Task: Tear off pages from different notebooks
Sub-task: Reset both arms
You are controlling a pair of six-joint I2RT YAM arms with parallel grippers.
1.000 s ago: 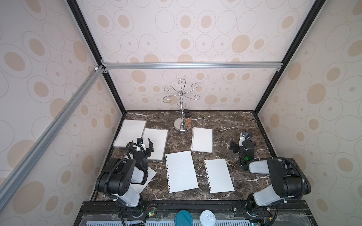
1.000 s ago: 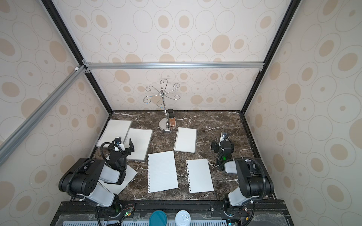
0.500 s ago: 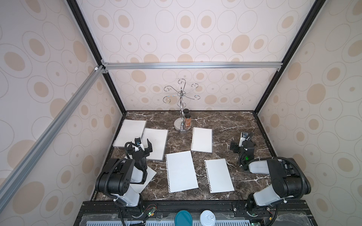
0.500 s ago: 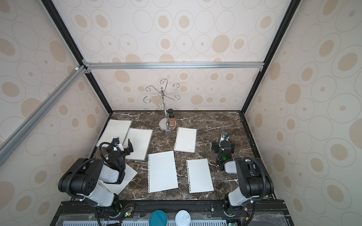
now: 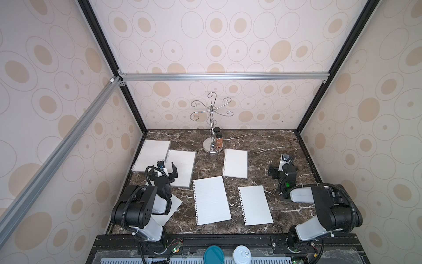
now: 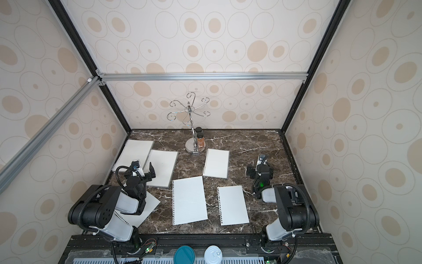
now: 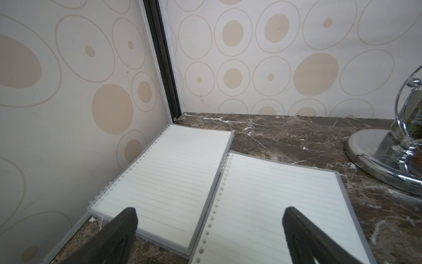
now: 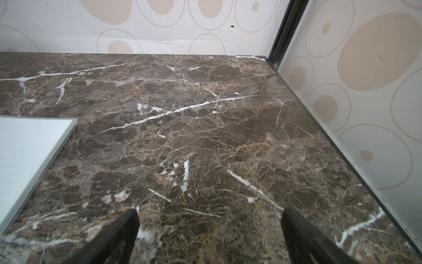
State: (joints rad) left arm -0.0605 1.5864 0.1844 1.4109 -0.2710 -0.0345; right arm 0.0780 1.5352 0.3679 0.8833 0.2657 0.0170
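While both arms sit folded low at the front of the dark marble desk [image 5: 262, 141], the left gripper [image 5: 167, 171] points toward the back-left corner in both top views, jaws spread wide and holding nothing. It hangs over the near ends of two notebooks. The far-left notebook [image 5: 153, 157] lies against the left wall, and the second notebook [image 5: 182, 168] lies just beside it, their edges meeting. The right gripper [image 5: 282, 169], likewise spread and empty, hangs over bare marble on the right, well apart from the small notebook [image 5: 235, 165] near the middle. Three torn pages lie flat toward the front: the large page [image 5: 211, 201] in the centre, the smaller page [image 5: 255, 205] to its right, and a third page [image 5: 171, 211] partly hidden under the left arm. A chrome hook stand [image 5: 212, 146] rises at the back, with dark-capped jars [image 5: 219, 141] beside its stem. Wallpaper with beige ovals covers the walls, crossed by an aluminium bar [image 5: 217, 76].

From the left wrist, the two black fingertips [image 7: 124, 226] frame the seam where the two lined notebooks meet. Their coil bindings and grey covers are plain to see, and the stand's base sits off to one side.

From the right wrist, the fingertips stand far apart above veined marble. One corner of the small notebook shows at the edge of the view, and a black corner post [image 8: 283, 27] stands beyond.
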